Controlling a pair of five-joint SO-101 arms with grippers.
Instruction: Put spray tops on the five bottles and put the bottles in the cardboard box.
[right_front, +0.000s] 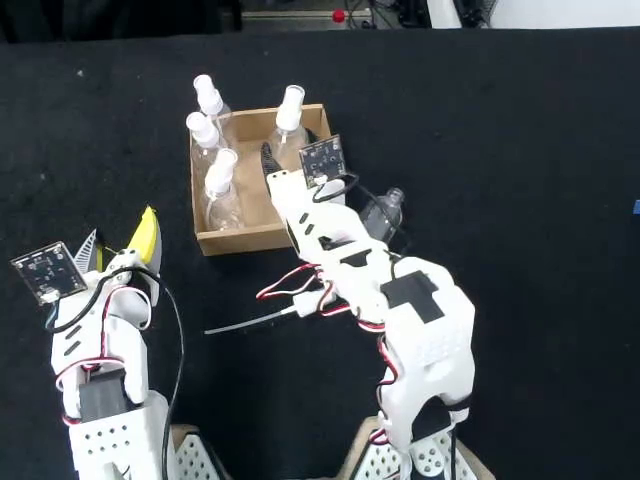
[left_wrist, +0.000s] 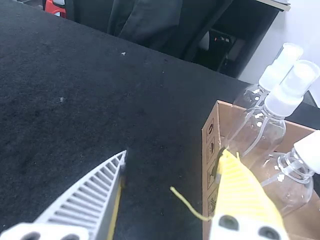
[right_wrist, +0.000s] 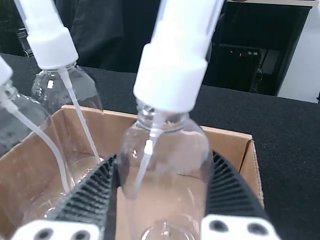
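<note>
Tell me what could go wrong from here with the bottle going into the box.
1. The right gripper is closed on the held bottle inside the cardboard box, close to the neighbouring bottles; backing out carelessly could topple them.
2. The uncapped bottle stands on the table right beside the right arm, so a swing might knock it over.

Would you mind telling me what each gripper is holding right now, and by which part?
The right gripper clasps a spray-topped bottle by its clear body, below the neck. The left gripper is open and holds nothing.
</note>
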